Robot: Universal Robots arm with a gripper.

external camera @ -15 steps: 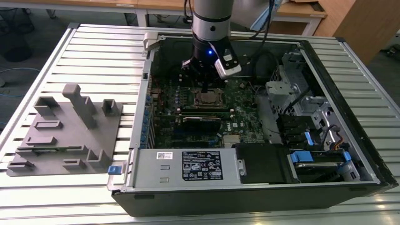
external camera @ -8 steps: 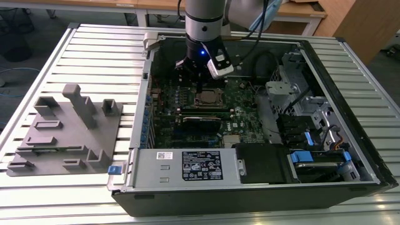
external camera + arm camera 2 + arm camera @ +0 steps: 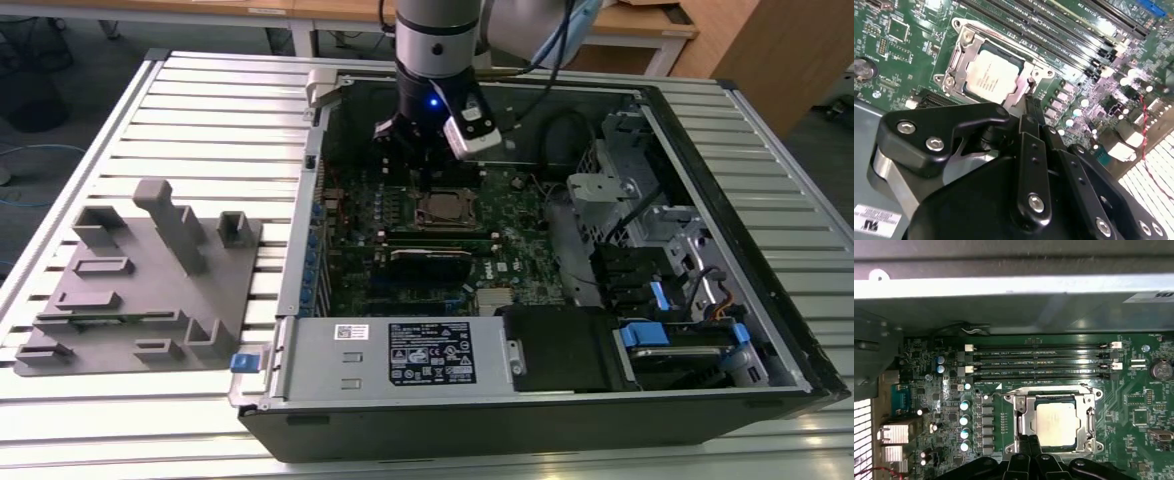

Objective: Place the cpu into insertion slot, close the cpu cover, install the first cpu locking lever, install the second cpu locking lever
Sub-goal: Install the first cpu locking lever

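The hand (image 3: 1031,107) is seen closest in the second wrist view. Its fingers are drawn together with no gap visible, and the tips are held just at one edge of the insertion slot (image 3: 956,25). Nothing is pinched between them.

Just beyond the tips, the cpu (image 3: 991,75) is seated flat in the slot with its pale metal face up. The cpu cover (image 3: 961,57) is laid down around it, so the face shows through the square window. Whether the locking levers are latched cannot be made out.

The cpu is judged to be light, stiff and thin, with a smooth, slippery top and a delicate underside. It would best be taken by its opposite edges and never pressed at the middle. The cover is judged to be springy sheet metal, best pushed at its free edge.

Farther out on the green circuit board (image 3: 1134,390), the long memory slots (image 3: 1039,360) run side by side. In the exterior view, the board is enclosed by the open computer case (image 3: 534,410), which lies on the slatted counter (image 3: 200,100). A grey holder (image 3: 134,290) is set close beside the case at the exterior view's left.
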